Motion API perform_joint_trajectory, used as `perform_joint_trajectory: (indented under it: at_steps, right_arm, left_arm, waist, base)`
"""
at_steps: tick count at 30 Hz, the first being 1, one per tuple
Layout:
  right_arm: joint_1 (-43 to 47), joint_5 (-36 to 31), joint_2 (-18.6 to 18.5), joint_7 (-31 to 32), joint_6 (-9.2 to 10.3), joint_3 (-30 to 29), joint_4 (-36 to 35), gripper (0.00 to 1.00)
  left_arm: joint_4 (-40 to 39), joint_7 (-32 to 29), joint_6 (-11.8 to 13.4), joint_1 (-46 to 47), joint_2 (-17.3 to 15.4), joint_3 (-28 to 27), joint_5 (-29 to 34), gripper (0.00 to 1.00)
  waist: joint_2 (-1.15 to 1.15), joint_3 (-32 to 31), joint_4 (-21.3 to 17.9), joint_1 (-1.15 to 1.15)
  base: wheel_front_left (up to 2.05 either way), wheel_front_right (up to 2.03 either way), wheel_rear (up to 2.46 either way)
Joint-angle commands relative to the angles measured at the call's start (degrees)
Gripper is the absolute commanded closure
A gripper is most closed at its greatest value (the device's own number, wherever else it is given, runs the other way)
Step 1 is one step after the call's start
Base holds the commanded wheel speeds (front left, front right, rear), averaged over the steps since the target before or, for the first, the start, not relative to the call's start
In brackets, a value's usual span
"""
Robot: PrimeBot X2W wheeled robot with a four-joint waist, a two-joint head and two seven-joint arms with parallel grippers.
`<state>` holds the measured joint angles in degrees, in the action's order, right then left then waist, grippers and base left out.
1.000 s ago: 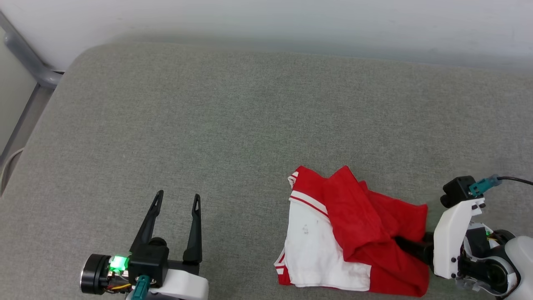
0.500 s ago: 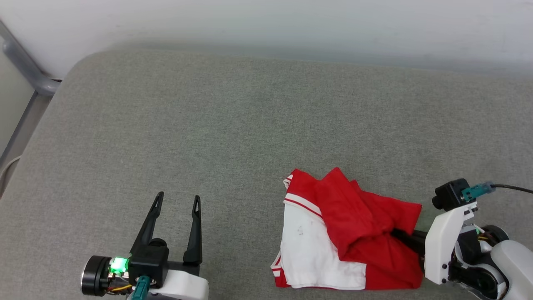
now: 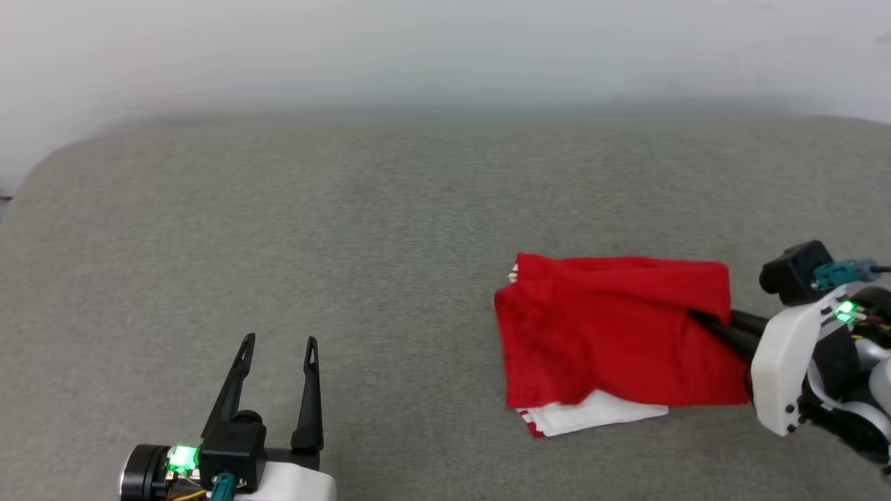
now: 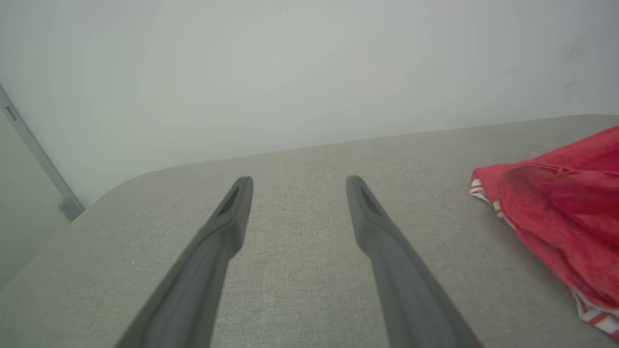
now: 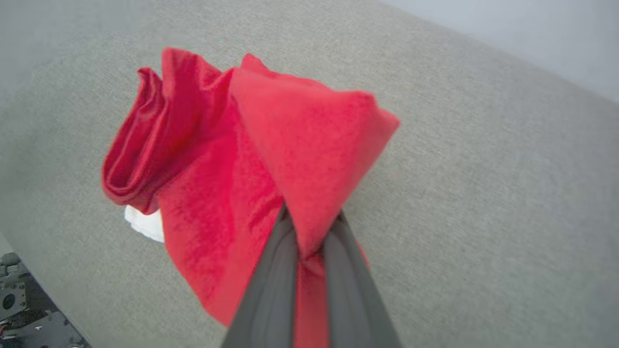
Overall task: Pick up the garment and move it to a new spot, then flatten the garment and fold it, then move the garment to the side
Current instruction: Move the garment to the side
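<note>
Soft, even light lies flat over the grey cushion (image 3: 278,229); we see only a faint shadow under the near edge of the garment (image 3: 612,327). Its left edge smears with motion blur in the head view, and its red folds go soft in both wrist views. The far wall (image 3: 418,49) is hazy and pale. The wide lens stretches the left gripper (image 4: 299,180), blurred near the camera

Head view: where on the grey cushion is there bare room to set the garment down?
The grey cushion is bare from the wall-side edge down to the open left gripper, and across the middle between that gripper and the garment. It is crowded at the right, where the right gripper pinches the garment.
</note>
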<state>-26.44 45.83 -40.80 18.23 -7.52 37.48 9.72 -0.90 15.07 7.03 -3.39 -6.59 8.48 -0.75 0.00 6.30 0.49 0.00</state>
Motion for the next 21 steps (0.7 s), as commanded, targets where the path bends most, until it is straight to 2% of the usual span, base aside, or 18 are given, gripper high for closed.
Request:
perform_joint_trajectory:
  at_steps: [1, 12, 16, 21]
  right_arm:
    - [-1.61, -0.74, -1.54, 0.12, 0.07, -0.18, -0.85, 1.00]
    - [-5.22, -0.98, -5.53, 0.75, 0.07, -3.24, -0.77, 1.00]
    - [-7.77, -1.75, -7.36, 0.42, 0.08, -5.07, 2.09, 1.00]
    - [-12.10, -4.71, -9.70, 0.71, 0.08, -6.35, 7.46, 1.00]
  left_arm:
    - [-0.38, 0.12, 0.00, 0.14, -0.12, -0.38, -0.04, 0.00]
    - [-2.25, 0.12, -0.20, 3.32, -1.99, -1.37, 0.93, 0.00]
    - [-3.07, 0.12, -0.25, 5.30, -3.01, -1.06, 1.55, 0.00]
    - [-4.36, 0.12, -0.80, 8.08, -4.03, -0.26, 2.09, 0.00]
  waist:
    - [0.00, 0.86, -4.02, 0.00]
    - [0.00, 6.87, -13.18, 0.00]
    - [0.00, 10.33, -14.25, 0.00]
    - [0.00, 14.68, -13.20, 0.00]
  base:
    - [0.00, 0.00, 0.00]
    - [0.00, 0.00, 0.00]
    - [0.00, 0.00, 0.00]
    - [0.00, 0.00, 0.00]
